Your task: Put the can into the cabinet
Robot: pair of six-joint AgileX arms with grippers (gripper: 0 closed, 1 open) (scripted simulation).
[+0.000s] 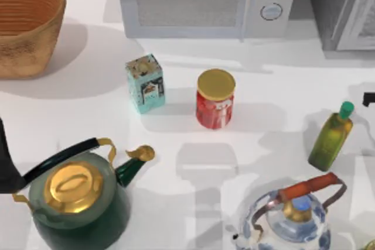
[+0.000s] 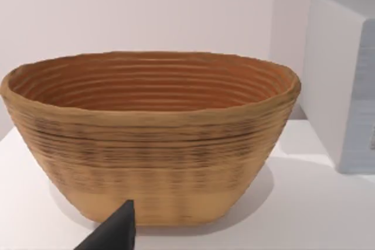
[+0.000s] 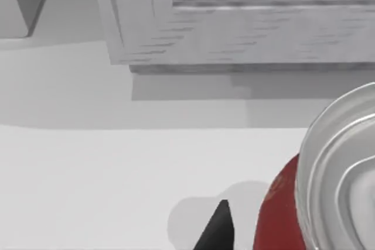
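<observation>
Top view: the cabinet [image 1: 345, 7] sits at the far right corner of the table [image 1: 281, 92], grey speckled, paler framed door facing the near side. To its left, along the far edge, stands a white microwave [image 1: 205, 1] with two round knobs. A woven basket [image 1: 26, 24] occupies the far left corner.

Mid-table: a teal carton [image 1: 145, 83] stands upright, and just to its right, apart from it, is a red jar with a gold lid [image 1: 215, 99]. A green oil bottle [image 1: 331, 137] stands tilted near the right edge. Near side: a dark green kettle with gold lid [image 1: 76, 194] at left, a blue-and-white kettle with a red handle [image 1: 293, 218] at right.

Left arm: a dark part of it shows at the left edge of the table, near the green kettle. Left wrist view faces the basket [image 2: 152, 139] head-on; one dark fingertip [image 2: 114, 229] is visible. Whether the left gripper is apart or together cannot be told.

Right arm: a small dark part shows at the right table edge. Right wrist view: the can [image 3: 287, 215], red side and silver top, stands on the table on the near side of the cabinet [image 3: 246, 27], well apart from it. One dark fingertip [image 3: 217, 226] lies just beside the can. Contact and finger spacing cannot be told.
</observation>
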